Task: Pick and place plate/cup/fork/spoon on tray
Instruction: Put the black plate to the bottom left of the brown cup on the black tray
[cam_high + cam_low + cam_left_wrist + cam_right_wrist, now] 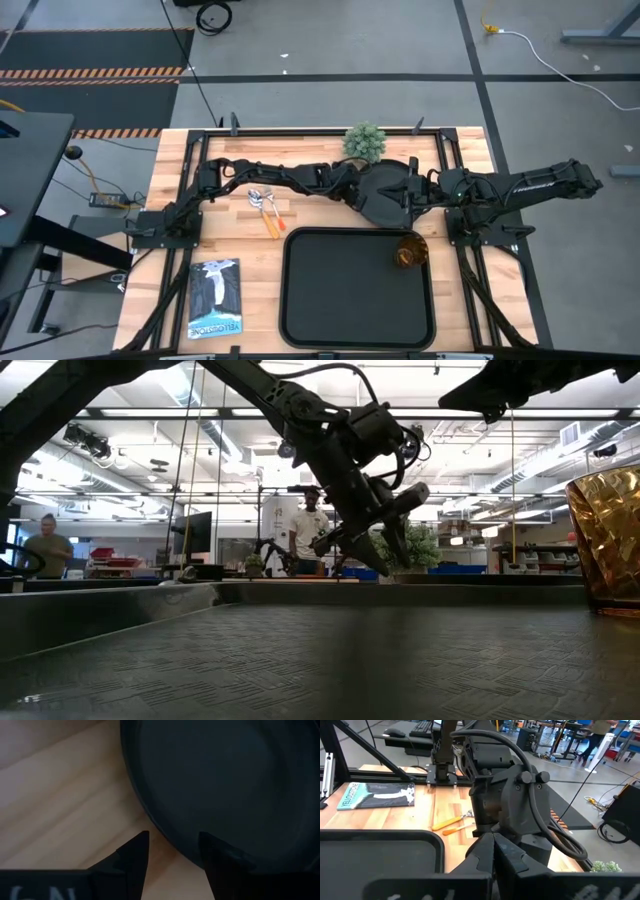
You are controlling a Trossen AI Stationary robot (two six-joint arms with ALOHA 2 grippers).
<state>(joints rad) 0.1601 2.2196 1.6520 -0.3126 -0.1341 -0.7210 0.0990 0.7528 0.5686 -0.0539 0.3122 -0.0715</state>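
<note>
The round black plate lies on the wood table behind the tray's far edge. My left gripper is open at the plate's left rim, one finger over the wood and one over the plate's inside; it also shows in the high view. My right gripper is shut and hangs above the plate's right side, facing the left wrist. The amber cup stands upright in the far right corner of the black tray. The fork and spoon lie side by side on the wood, left of the plate. My left gripper's fingers stand on either side of the plate's rim, coming from above and the table's left. I cannot tell whether they touch it. The plate lies flat on the table.
A potted green plant stands just behind the plate at the far edge. A book lies at the near left. The two wrists are close together over the plate. People stand in the room beyond the table.
</note>
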